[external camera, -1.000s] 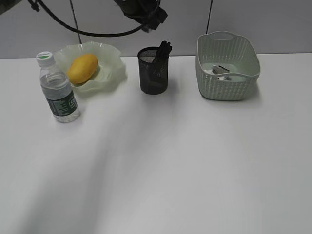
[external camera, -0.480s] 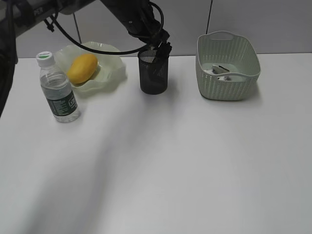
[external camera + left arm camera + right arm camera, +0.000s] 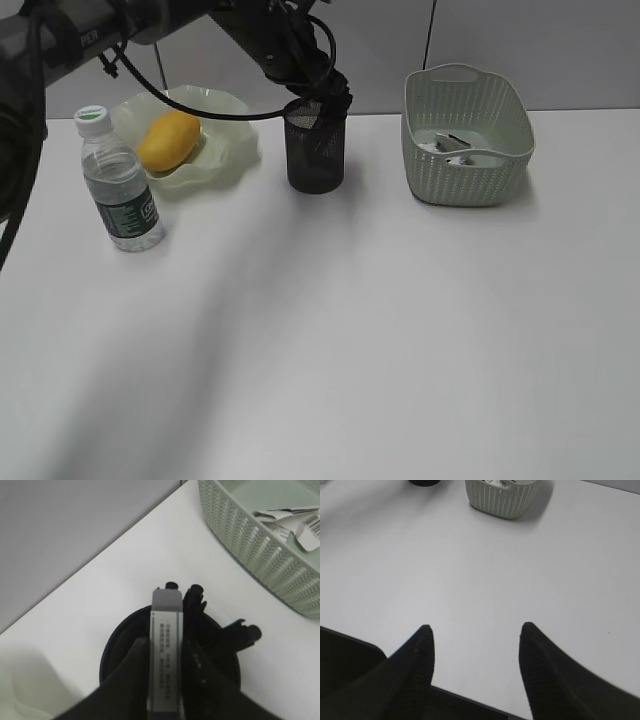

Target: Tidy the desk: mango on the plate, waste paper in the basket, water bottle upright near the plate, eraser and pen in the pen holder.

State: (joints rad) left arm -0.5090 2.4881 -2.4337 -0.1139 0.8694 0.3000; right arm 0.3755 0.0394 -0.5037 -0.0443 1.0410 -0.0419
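My left gripper (image 3: 166,642) is shut on a grey eraser (image 3: 166,615) with a printed sleeve and holds it right over the mouth of the black mesh pen holder (image 3: 111,647). A black pen (image 3: 239,633) stands inside it. In the exterior view the left gripper (image 3: 332,96) is at the rim of the pen holder (image 3: 315,155). The mango (image 3: 168,139) lies on the plate (image 3: 230,140). The water bottle (image 3: 118,185) stands upright in front of the plate. The waste paper (image 3: 455,147) lies in the basket (image 3: 465,175). My right gripper (image 3: 476,626) is open and empty above the desk (image 3: 350,330).
The basket (image 3: 260,550) with the paper (image 3: 290,520) is close to the right of the pen holder. In the right wrist view the basket (image 3: 502,497) is far off at the top, and a dark desk edge lies under the fingers.
My left arm has come down from the top of the exterior view, bringing its gripper to the pen holder's rim. Nothing else has moved.
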